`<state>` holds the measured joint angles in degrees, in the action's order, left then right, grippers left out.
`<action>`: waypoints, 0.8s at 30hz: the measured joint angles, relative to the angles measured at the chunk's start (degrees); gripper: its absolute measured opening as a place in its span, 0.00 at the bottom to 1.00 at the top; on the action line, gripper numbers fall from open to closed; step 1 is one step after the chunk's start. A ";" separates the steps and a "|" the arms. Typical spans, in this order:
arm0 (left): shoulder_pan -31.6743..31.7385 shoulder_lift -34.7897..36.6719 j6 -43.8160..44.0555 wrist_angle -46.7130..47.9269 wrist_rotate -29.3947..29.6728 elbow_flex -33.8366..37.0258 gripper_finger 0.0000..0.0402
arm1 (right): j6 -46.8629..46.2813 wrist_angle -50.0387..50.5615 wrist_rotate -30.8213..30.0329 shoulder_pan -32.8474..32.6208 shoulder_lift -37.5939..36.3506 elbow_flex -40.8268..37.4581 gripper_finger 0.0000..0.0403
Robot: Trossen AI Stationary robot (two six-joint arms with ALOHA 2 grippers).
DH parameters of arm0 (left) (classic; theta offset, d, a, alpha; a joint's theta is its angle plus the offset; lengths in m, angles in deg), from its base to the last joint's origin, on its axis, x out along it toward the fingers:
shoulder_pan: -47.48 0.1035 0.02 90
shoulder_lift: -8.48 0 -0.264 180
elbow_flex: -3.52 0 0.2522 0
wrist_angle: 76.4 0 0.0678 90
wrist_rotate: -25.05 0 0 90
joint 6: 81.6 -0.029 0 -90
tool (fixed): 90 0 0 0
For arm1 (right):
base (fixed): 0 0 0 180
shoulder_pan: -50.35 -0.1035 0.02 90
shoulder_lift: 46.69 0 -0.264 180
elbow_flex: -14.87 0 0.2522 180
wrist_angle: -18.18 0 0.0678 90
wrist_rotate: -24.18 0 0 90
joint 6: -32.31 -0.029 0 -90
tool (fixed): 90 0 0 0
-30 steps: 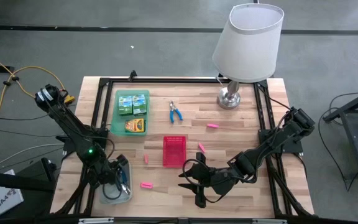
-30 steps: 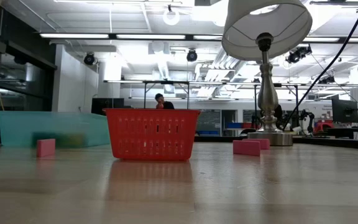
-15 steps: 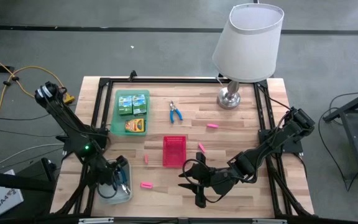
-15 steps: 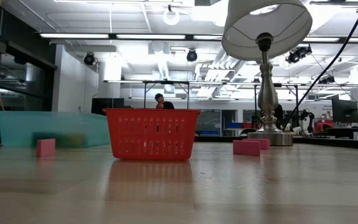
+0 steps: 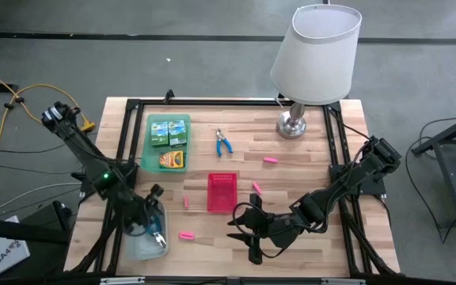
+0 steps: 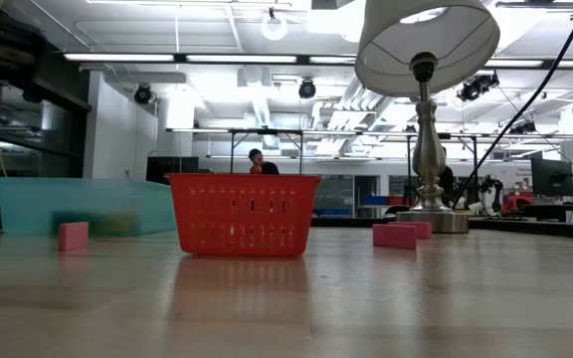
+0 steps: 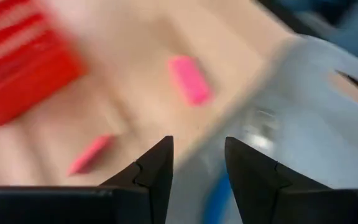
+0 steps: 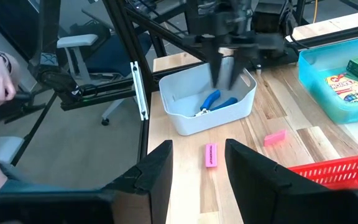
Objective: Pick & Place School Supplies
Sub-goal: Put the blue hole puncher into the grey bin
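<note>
Hovering over the clear bin (image 8: 185,123) at the front left corner of the bench (image 5: 307,174): the left pincer (image 5: 153,224), fingers spread a little and pointing down, nothing between them. Already inside the bin, directly under that pincer: one blue-handled tool (image 8: 215,102), lying flat on the bottom with handles side by side.

Just beside the bin, on its inner side and not touching it: a pink eraser (image 5: 186,235), flat on the wood. Long axis, in the high view, running across the bench from left to right, so one short end toward the bin and the other toward the right pincer (image 8: 197,144). Lying between the two pincers, but clearly closer to the left one. Probably the next thing to take, and probably by the left arm: only a short move sideways toward the middle of the bench, then down. For a grip across the narrow sides, better to turn the fingers so that they close from front and back, not along the length.

Waiting high at the front of the bench, near the red mesh basket (image 5: 222,192): the right pincer, fingers apart and empty.

Farther back: a second blue-handled tool (image 5: 224,143) on the bare wood, well apart from both pincers, long axis front to back. Also green-and-yellow boxes (image 5: 169,131) in the green tray (image 5: 145,162).
</note>
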<state>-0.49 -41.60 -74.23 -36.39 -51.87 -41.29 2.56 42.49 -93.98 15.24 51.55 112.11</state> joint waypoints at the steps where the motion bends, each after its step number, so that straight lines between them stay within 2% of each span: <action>1: 1.03 0.18 1.65 -0.04 2.08 0.00 0.34 | 0.00 0.00 -0.04 0.00 0.00 0.01 0.34; 3: 3.26 0.22 4.55 -0.63 5.37 0.00 0.34 | 0.02 0.02 -0.42 0.07 0.00 0.00 0.34; 9: 8.45 0.11 8.98 -5.78 8.69 -0.07 0.34 | -1.90 2.36 -0.48 1.61 0.00 0.01 0.34; 13: 9.93 0.11 8.41 -7.20 10.23 -1.22 0.34 | -4.65 6.36 -0.50 3.11 0.00 0.01 0.34; 18: 10.15 0.17 4.85 -7.27 16.38 -3.28 0.34 | -6.00 10.21 -0.44 5.59 0.00 0.02 0.34; 24: 10.90 0.17 6.26 -7.52 22.47 -4.52 0.34 | -6.03 13.90 -0.45 10.07 0.00 0.02 0.34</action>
<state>10.41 -41.43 -67.97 -43.91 -29.40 -45.82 -3.48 56.39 -94.43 25.30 51.55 112.13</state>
